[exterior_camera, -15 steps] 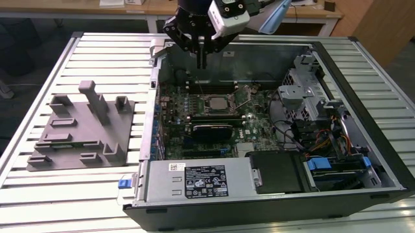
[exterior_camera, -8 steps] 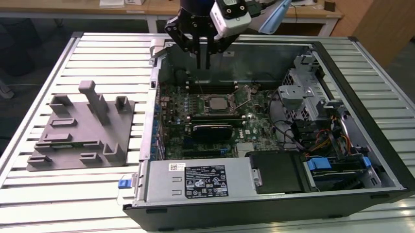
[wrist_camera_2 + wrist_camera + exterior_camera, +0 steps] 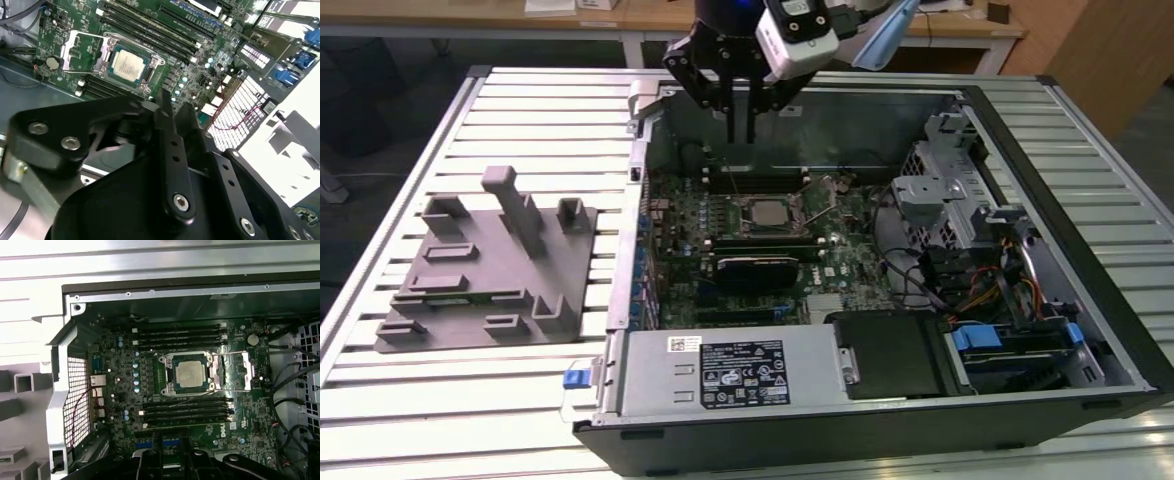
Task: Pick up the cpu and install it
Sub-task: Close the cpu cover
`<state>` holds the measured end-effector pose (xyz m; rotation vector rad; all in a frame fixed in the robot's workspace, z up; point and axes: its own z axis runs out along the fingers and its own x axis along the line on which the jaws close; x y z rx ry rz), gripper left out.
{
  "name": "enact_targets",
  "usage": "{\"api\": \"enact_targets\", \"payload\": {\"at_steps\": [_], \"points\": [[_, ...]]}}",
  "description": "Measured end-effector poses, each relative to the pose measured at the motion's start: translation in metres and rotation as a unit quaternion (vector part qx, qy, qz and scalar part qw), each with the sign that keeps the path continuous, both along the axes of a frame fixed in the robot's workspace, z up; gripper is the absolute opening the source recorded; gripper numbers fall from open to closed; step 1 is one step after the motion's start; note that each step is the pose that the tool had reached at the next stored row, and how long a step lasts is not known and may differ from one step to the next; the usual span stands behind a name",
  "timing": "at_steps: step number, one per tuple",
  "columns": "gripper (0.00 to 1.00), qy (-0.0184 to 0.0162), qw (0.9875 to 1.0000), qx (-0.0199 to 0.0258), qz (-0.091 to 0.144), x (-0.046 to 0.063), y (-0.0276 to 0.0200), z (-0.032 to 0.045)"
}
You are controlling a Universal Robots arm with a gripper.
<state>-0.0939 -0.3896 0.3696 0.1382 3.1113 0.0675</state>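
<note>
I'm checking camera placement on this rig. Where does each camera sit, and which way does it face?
Exterior view: off the arm, raised, looking down into the open computer case; the gripper hangs over the case's far side.
First wrist view: on the arm, looking straight down onto the motherboard; the gripper's black links edge the picture.
Second wrist view: on the arm, looking slantwise past the gripper at the motherboard.
Shared: all three show the cpu lying in its socket.

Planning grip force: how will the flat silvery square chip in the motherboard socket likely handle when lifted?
The flat silvery square chip looks rigid under its metal top, so it probably won't flex. Thin and small, likely light. Smooth top, low edges: possibly slippery to pinch.
</note>
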Motion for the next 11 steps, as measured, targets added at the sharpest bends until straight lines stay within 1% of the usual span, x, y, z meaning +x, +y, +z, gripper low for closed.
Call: {"api": "enact_targets", "payload": {"at_steps": [2, 3, 4, 5, 8, 11], "points": [[0.18, 0.0, 1.0, 0.0, 0.0, 0.0008, 0.0009, -0.001], [0.18, 0.0, 1.0, 0.0, 0.0, 0.0013, 0.0014, -0.0016], [0.13, 0.0, 1.0, 0.0, 0.0, 0.0019, 0.002, -0.0022], [0.11, 0.0, 1.0, 0.0, 0.0, 0.0027, 0.0026, -0.0028], [0.11, 0.0, 1.0, 0.0, 0.0, 0.0043, 0.0044, -0.005], [0.11, 0.0, 1.0, 0.0, 0.0, 0.005, 0.0048, -0.007]]}}
